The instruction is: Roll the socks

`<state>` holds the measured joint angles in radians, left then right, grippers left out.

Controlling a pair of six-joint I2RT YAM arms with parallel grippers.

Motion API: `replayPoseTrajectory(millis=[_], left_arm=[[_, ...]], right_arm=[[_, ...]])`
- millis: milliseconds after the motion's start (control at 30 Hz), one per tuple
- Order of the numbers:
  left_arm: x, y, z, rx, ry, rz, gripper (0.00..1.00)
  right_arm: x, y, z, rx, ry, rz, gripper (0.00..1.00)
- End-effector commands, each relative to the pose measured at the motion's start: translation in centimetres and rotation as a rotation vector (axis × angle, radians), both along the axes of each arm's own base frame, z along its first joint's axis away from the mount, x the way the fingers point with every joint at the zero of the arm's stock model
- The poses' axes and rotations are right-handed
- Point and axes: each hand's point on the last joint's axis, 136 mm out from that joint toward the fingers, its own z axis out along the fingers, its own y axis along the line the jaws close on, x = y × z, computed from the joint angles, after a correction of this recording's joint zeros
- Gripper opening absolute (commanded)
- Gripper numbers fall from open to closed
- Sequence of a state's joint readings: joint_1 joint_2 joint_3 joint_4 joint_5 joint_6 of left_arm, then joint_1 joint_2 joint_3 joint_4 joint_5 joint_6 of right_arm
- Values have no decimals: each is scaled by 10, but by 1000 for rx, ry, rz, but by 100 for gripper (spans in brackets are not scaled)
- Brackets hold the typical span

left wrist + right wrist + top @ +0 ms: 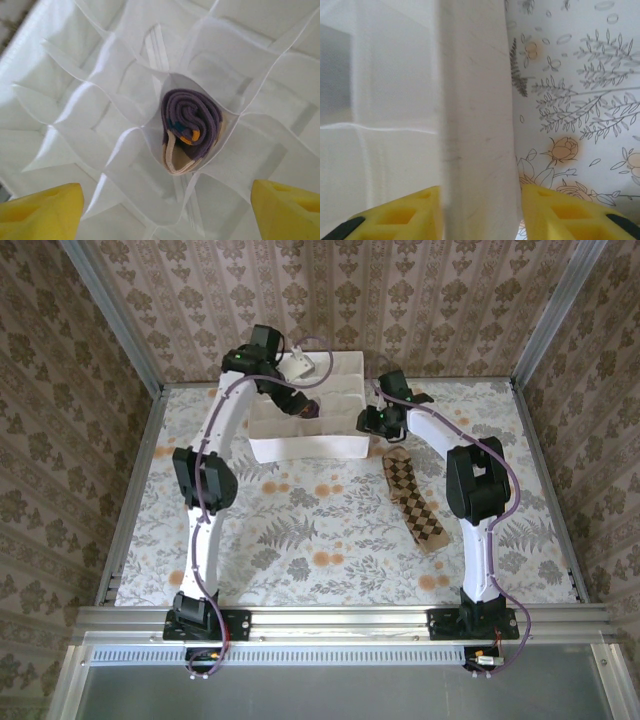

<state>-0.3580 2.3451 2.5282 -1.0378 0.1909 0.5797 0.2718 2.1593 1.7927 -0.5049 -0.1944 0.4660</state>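
purple sock (pixel 190 125) rolled in organizer (pixel 100 95) cell; checked sock (pixel 415 502) flat on table (pixel 300 530)

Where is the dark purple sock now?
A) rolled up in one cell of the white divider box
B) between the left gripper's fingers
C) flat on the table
A: in the left wrist view the purple sock sits coiled in a spiral inside one cell of the white divider box, and the open left gripper holds nothing.

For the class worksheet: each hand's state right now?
Left hand: open, empty, above the rolled purple sock.
Right hand: astride the box wall; grip cannot be told.
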Motion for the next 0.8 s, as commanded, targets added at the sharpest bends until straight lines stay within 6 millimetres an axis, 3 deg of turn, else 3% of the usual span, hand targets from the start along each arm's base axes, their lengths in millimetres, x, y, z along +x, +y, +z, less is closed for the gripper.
replayPoseTrajectory(millis=[0,100,200,333,467,633,767], left_arm=[[-10,3,24,-44,-2,6,86],[-20,1,30,-57,8,-3,85],[-38,-5,29,-48,28,-28,83],[-76,-24,15,-33,56,-97,81],[-123,-50,-7,-65,70,-168,79],[-175,-67,-38,-119,105,-217,77],[-208,-72,-57,-130,145,-243,74]], right_arm=[[4,-4,44,3,-54,24,46],[-6,-15,60,-15,-70,17,46],[-28,-45,59,-51,-45,-43,47],[-75,-103,21,-94,82,-152,47],[-144,-143,-21,-165,230,-191,45],[-219,-150,-58,-196,346,-191,43],[-250,-138,-81,-159,390,-191,34]])
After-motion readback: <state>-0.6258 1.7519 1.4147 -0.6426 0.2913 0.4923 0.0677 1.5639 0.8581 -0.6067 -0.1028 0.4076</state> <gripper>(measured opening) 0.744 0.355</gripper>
